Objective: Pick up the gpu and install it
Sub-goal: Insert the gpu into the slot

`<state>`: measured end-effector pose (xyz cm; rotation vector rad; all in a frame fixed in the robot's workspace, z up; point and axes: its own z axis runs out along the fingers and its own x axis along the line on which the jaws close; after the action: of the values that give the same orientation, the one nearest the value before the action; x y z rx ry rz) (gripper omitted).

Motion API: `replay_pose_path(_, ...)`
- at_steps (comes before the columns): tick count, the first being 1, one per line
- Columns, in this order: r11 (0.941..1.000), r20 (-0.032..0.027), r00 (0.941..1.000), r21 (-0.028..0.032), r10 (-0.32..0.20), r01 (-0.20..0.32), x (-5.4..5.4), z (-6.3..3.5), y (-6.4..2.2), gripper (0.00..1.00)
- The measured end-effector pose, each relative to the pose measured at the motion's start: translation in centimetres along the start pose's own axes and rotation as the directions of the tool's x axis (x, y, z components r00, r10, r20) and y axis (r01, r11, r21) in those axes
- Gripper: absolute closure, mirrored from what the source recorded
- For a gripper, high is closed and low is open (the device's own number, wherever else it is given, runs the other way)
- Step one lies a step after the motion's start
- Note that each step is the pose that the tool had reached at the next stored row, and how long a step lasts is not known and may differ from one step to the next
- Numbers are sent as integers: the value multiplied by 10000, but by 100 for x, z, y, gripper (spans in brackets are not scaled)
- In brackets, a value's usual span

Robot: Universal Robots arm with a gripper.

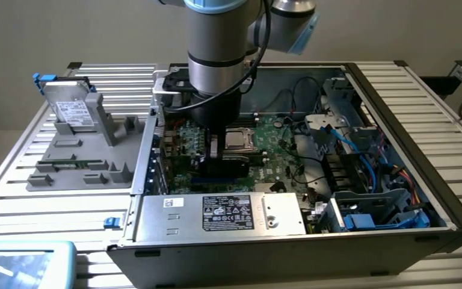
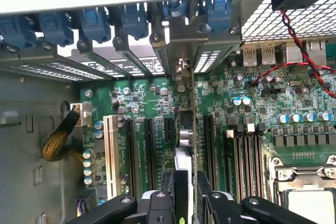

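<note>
jaws grip gpu (image 2: pixel 184 132) — upright over the motherboard (image 2: pixel 143 92)

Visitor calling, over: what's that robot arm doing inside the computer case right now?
Jaws shut on thin dark gpu card with silvery end bracket, edge-on. Card low among long black slots on green motherboard; seating unclear. No obstruction seen.

Inside the case (image 1: pixel 295 259), the gpu (image 2: pixel 185 135) stands edgewise over the motherboard (image 2: pixel 252 108); the hard drive (image 1: pixel 72 111) sits outside.
</note>
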<state>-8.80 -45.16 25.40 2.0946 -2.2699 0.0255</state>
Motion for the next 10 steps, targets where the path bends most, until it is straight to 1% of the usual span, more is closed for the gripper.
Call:
replay_pose_path(7,9998,-1,9998,9,-185,185,10,2,-2,72)
replay_pose_path(9,9997,35,9997,9,-254,254,11,1,-1,72)
replay_pose_path(10,9996,91,9996,6,-285,285,11,2,-2,72)
